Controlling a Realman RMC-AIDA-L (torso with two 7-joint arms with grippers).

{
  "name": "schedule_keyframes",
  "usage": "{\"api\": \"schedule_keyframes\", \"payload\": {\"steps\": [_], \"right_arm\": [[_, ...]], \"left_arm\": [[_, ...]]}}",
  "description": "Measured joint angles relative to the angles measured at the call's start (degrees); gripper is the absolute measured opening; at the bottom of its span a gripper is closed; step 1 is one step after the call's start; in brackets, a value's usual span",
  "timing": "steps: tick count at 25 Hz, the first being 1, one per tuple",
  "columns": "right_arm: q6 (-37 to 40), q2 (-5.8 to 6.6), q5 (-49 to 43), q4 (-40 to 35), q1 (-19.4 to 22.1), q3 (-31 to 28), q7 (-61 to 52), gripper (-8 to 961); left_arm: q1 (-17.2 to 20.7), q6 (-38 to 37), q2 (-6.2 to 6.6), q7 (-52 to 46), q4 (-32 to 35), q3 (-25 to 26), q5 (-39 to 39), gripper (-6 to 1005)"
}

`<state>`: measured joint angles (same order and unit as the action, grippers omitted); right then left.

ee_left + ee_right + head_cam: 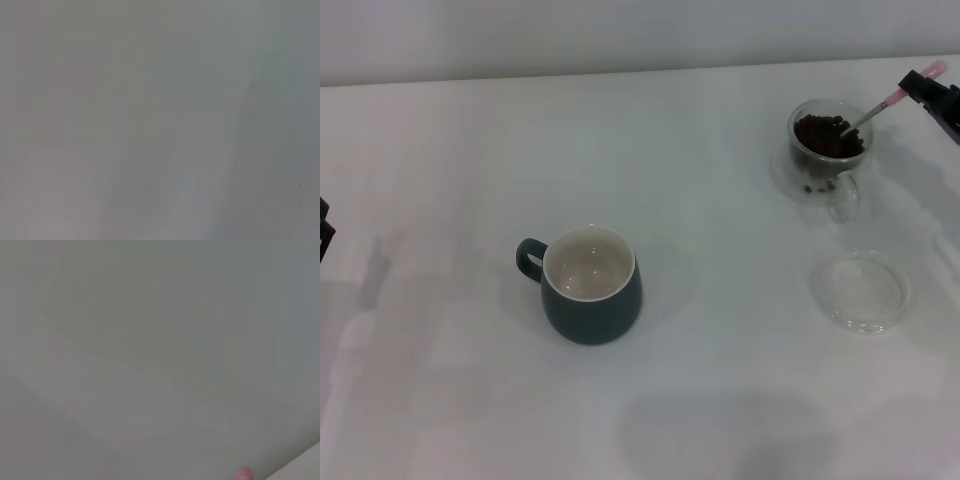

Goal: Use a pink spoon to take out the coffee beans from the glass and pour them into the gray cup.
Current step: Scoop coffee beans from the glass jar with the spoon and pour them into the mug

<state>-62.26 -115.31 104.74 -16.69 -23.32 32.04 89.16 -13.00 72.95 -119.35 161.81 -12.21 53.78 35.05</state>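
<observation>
Nearest on the white counter (720,420), toward the middle-left, stands the gray cup (592,300), upright, its cream inside bare and its loop handle pointing to the robot's left. Farther right lies a flat clear dish (860,291), well apart from the cup. Just beyond the dish stands the glass (826,150), upright, its small handle turned toward the near edge, with the coffee beans (828,136) heaped inside it. The pink spoon (880,106) leans in the glass, its long axis slanting from the metal bowl down among the beans up and away to the right, the pink end pointing at the far right corner. The right gripper (924,84) has its jaws closed on that pink end. The left gripper (324,232) sits at the left edge, mostly out of sight; whether its jaws are wide or narrow cannot be told.
</observation>
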Motion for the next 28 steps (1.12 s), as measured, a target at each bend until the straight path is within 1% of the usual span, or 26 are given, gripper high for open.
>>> {"api": "schedule_keyframes", "payload": {"steps": [9,19,25,28], "right_arm": [[2.5,0.01,1.1,0.3,-0.4,0.0,-5.7,139],[5.4,0.37,1.2,-0.3,-0.4,-0.1,-11.1,139],[5.7,0.51,3.8,-0.4,-0.2,-0.1,-12.4,139],[5.6,0.91,4.0,-0.5,0.0,-0.1,-14.3,139]], "left_arm": [[0.1,0.2,0.0,0.0,0.6,0.1,-0.1,774],[-0.1,0.1,0.0,0.0,0.7,0.1,0.2,775],[-0.6,0.1,0.0,0.0,0.7,0.1,0.3,774],[-0.7,0.1,0.0,0.0,0.7,0.1,0.3,774]]}}
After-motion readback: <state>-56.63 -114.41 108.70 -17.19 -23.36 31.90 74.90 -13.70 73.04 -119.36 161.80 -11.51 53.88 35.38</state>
